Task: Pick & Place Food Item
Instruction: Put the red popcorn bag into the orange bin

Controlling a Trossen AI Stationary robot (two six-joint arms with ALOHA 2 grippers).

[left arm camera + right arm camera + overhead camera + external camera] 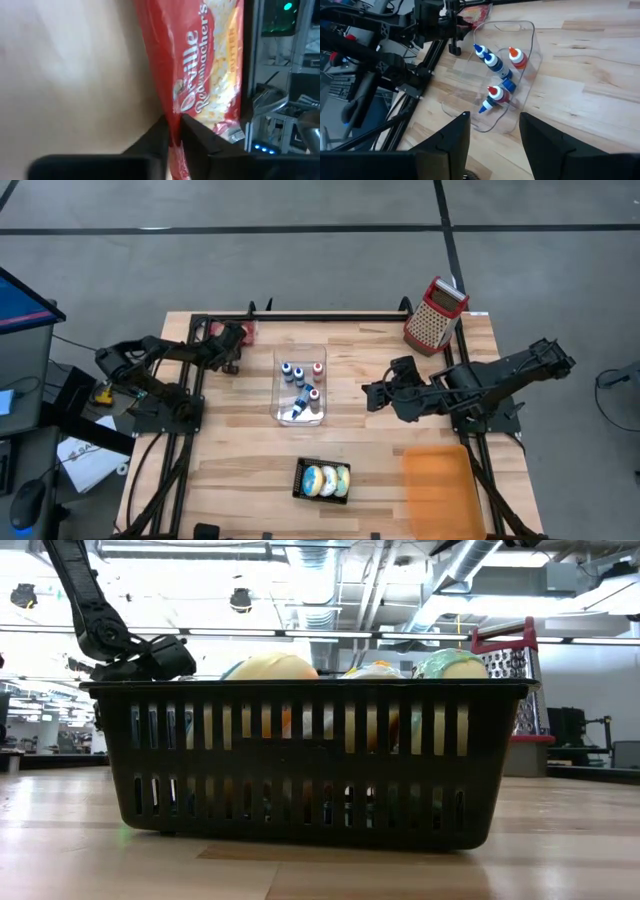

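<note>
A red popcorn bag (246,332) lies flat on the table at the far left corner; it takes up the middle of the left wrist view (205,70). My left gripper (230,348) is down at the bag's near side and shut on it. My right gripper (371,394) hangs open above the table's right half, with nothing between its fingers (492,131). It looks over a clear tray (522,30) of small bottles. My left gripper pinches a raised edge of the popcorn bag (173,107) between its two fingers (197,135). The fingers slant down at it from the table's left. The rest of the bag lies on the table top.
The clear tray of bottles (300,392) sits mid-table. A black basket (322,481) with round food items stands near the front edge and fills the low view (305,760). An orange tray (440,485) is at the front right and a metal grater (435,312) at the far right.
</note>
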